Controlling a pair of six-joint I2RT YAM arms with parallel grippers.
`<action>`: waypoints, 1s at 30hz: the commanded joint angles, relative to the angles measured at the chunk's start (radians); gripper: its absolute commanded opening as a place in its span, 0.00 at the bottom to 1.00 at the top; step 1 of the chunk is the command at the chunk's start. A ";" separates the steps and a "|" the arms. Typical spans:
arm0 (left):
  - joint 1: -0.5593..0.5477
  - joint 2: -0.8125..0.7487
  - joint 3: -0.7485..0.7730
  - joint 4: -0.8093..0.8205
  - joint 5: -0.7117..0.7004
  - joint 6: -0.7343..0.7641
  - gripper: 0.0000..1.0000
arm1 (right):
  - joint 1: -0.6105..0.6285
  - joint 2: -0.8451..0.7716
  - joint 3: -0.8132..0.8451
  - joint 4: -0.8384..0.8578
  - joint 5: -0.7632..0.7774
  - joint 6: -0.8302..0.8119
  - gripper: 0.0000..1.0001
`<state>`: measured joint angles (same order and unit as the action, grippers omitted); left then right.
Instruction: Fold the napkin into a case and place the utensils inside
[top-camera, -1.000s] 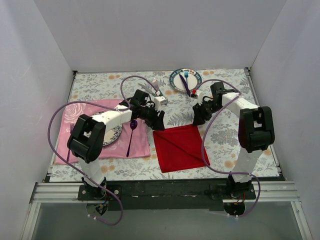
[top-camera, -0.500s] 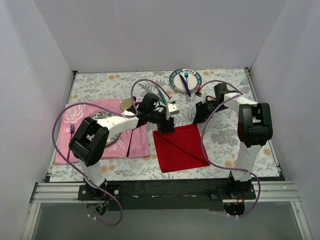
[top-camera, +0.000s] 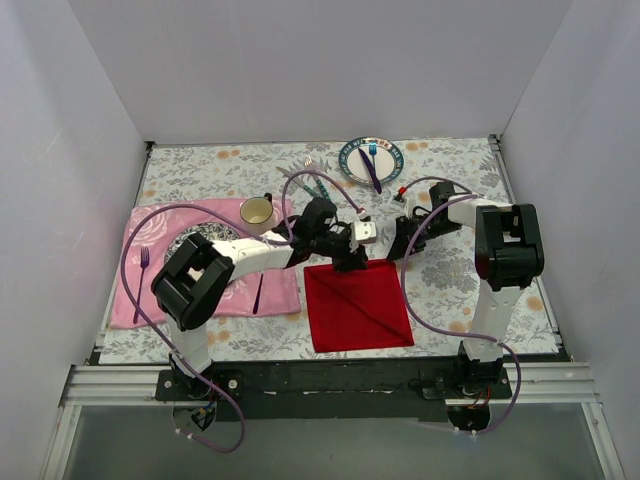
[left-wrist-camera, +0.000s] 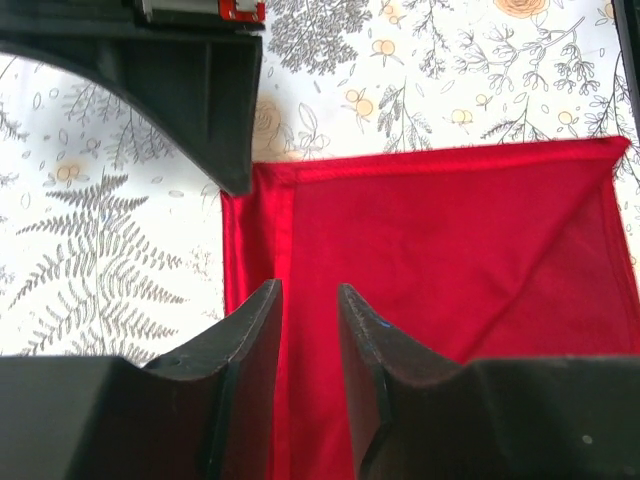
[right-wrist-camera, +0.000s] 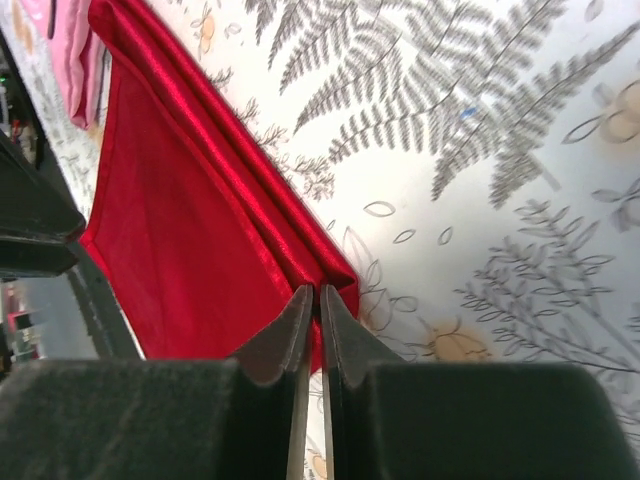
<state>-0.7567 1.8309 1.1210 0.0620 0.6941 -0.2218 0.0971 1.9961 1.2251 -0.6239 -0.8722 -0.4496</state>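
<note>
To the left the mat (top-camera: 215, 295) plays no part. The left tool (top-camera: 350, 262) sits over the middle of the far edge of the napkin (top-camera: 358, 308), jaws a narrow gap apart above the far hem. We judge it is placed to pinch there, though we see no cloth raised between them. The napkin lies flat on the counter (top-camera: 450, 290), centre and near. The utensils (top-camera: 318, 186) lie beyond it, untouched. The right tool (top-camera: 400, 250) has its jaws all but together on the far right corner, red cloth nipped between. Holding the far right corner, we reckon, lets that edge carry over.
</note>
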 joint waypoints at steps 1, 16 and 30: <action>-0.029 0.019 -0.020 0.067 -0.018 0.019 0.28 | -0.011 -0.043 -0.030 -0.026 -0.076 0.020 0.12; -0.087 0.145 0.037 0.148 -0.039 -0.021 0.29 | -0.074 -0.037 -0.022 -0.016 -0.077 0.110 0.49; -0.066 0.168 0.117 0.136 -0.108 -0.102 0.45 | -0.077 -0.025 -0.047 0.000 -0.108 0.101 0.45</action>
<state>-0.8341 1.9919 1.1637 0.2020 0.6044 -0.3004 0.0216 1.9942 1.1797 -0.6239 -0.9314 -0.3386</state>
